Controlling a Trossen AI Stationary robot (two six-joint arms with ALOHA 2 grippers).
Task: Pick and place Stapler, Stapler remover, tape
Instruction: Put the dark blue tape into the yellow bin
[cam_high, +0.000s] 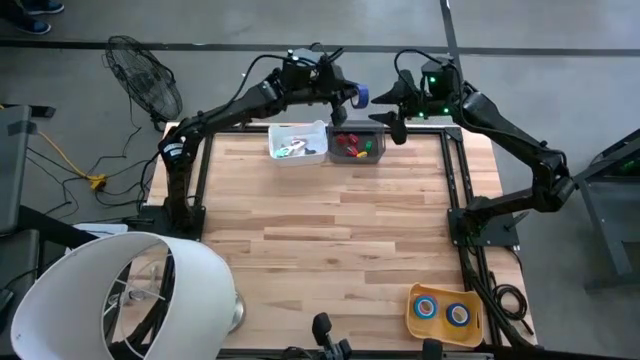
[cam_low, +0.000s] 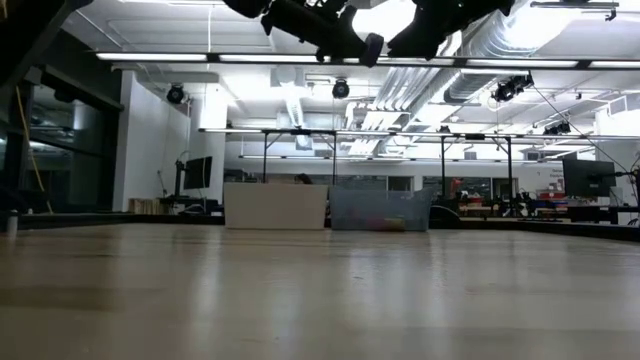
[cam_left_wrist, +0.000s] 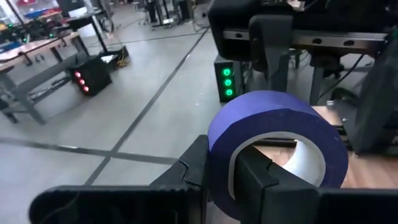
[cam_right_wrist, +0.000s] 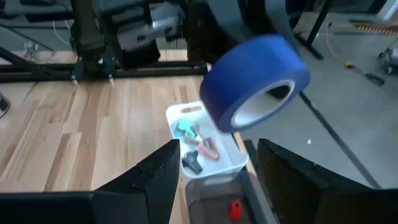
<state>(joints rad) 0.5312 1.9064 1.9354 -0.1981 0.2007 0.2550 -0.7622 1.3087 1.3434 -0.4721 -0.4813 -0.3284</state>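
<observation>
My left gripper (cam_high: 352, 97) is raised above the table's far edge, shut on a blue tape roll (cam_left_wrist: 280, 143). The roll also appears in the right wrist view (cam_right_wrist: 255, 81) and in the low view (cam_low: 371, 47). It hangs over a white bin (cam_high: 297, 142) and a grey bin (cam_high: 357, 145), which stand side by side at the far edge. Both bins hold small coloured items (cam_right_wrist: 199, 146). Which of these is the stapler or the stapler remover I cannot tell. My right gripper (cam_high: 392, 118) stands open just right of the roll, its fingers (cam_right_wrist: 155, 174) empty. My left gripper grips the tape roll's wall (cam_left_wrist: 233, 158) with one finger inside the hole (cam_left_wrist: 264, 180) and one outside (cam_left_wrist: 193, 168). The fingers reach out about level, from the table's left. The roll is lifted clear above the bins, with its hole facing sideways.
A yellow tray (cam_high: 415, 318) with two tape rolls sits at the near right corner. A white lamp shade (cam_high: 110, 300) stands at the near left, and a fan (cam_high: 145, 80) beyond the far left corner. Bare wooden tabletop (cam_high: 330, 230) lies between.
</observation>
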